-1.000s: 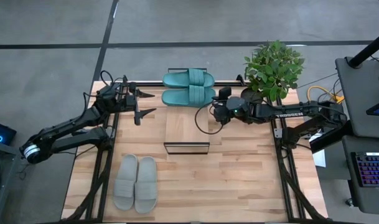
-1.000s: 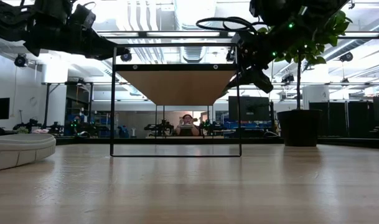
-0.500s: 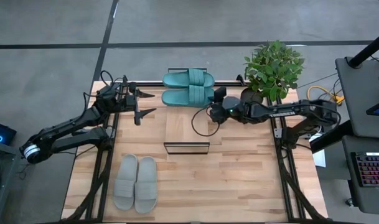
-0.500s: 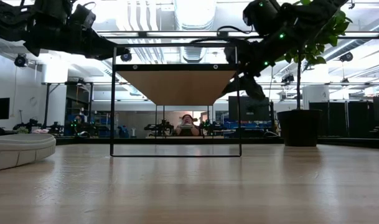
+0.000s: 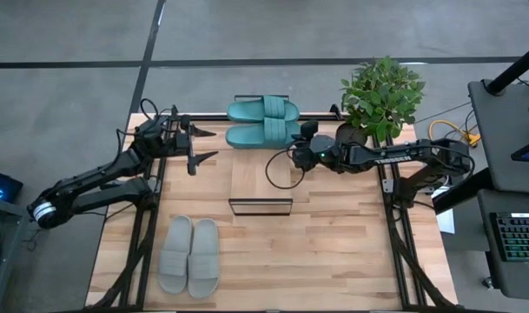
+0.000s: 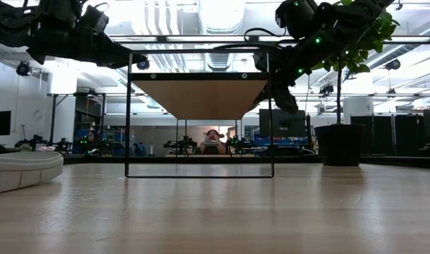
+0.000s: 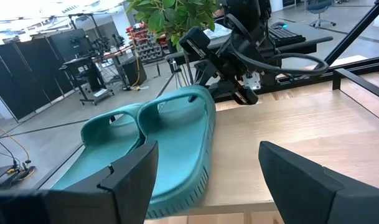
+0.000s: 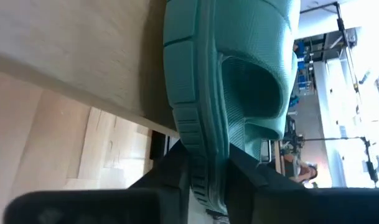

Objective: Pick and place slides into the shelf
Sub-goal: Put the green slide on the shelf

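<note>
The teal pair lies side by side on the far part of the shelf's plank top, soles down. My right gripper is at the right end of the nearer teal slide and shut on it. My left gripper hangs open above the table, left of the shelf; its wrist view shows the teal pair ahead of the open fingers. The grey pair rests sole-down on the table's near left part. In the low view the shelf stands mid-table. My right gripper pinches the right end of the nearer teal slide's sole between its two fingers, one finger on the underside, the other on the footbed side. It comes roughly level from the table's right. That end overhangs the plank's edge; the rest lies on the plank.
A potted plant stands at the table's far right, just behind the right arm. Black frame rails run along both table sides. The grey pair's edge shows at the low view's left. A person sits in the room beyond the shelf.
My right gripper has moved toward the table's far edge and slightly left, up to the right end of the nearer teal slide, most of it in the first half second. The slides and my left arm have stayed put.
</note>
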`<state>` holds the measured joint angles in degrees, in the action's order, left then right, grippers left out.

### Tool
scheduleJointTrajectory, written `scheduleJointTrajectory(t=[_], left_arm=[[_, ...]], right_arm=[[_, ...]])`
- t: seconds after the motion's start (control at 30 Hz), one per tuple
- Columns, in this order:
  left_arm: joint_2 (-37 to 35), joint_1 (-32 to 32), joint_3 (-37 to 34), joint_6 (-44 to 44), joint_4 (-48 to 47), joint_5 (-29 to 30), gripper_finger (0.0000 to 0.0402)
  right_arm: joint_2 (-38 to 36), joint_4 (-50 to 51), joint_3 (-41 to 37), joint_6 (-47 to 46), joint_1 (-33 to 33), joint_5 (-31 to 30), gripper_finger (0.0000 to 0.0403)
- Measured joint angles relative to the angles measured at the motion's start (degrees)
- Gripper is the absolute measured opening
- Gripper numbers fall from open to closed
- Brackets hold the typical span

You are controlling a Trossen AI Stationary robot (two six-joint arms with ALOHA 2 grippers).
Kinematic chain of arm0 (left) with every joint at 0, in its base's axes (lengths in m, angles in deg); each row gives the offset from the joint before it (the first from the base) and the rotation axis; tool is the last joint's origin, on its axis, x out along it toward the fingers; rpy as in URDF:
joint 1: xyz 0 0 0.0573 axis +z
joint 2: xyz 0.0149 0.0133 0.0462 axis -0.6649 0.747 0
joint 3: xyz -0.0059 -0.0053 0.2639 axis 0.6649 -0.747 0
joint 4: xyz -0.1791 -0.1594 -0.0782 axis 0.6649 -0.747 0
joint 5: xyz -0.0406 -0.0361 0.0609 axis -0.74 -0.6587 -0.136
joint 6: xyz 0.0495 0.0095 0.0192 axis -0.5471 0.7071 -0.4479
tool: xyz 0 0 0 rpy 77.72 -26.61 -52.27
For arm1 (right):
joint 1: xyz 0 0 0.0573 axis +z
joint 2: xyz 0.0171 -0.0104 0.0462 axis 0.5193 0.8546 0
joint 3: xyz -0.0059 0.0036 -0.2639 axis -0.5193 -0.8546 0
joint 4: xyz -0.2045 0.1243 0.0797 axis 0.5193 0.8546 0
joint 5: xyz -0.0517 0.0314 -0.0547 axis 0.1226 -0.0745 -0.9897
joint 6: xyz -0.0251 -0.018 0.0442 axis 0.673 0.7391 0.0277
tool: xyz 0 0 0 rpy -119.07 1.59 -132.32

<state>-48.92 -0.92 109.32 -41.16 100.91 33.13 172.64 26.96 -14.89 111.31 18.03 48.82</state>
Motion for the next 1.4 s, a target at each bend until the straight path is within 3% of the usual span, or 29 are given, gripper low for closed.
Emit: scheduleJointTrajectory(t=[0.13, 0.4, 0.6, 1.2, 1.4], left_arm=[[0.0, 0.0, -0.7, 0.0, 0.0, 0.0, 0.0262], [0.0, 0.0, -1.5, 0.0, 0.0, 0.0, 0.0262], [-0.1, 0.0, -1.5, -0.1, 0.1, 0.0, 0.0262], [-0.1, 0.0, -1.6, -0.1, 1.1, 0.0, 0.0262], [-0.1, 0.0, -1.6, -0.1, 1.1, 0.0, 0.0262]], right_arm=[[0.0, -0.1, 0.0, -4.7, 0.1, -1.9, 0.0037], [0.0, 1.0, 0.0, -8.0, 1.5, -4.7, 0.0038], [0.0, 0.9, 0.0, -9.6, 4.6, -11.8, 0.0038], [0.4, 1.2, 0.0, -12.0, 4.4, -11.5, 0.0041], [0.4, 1.3, 0.0, -13.1, 4.3, -11.3, 0.0083]])
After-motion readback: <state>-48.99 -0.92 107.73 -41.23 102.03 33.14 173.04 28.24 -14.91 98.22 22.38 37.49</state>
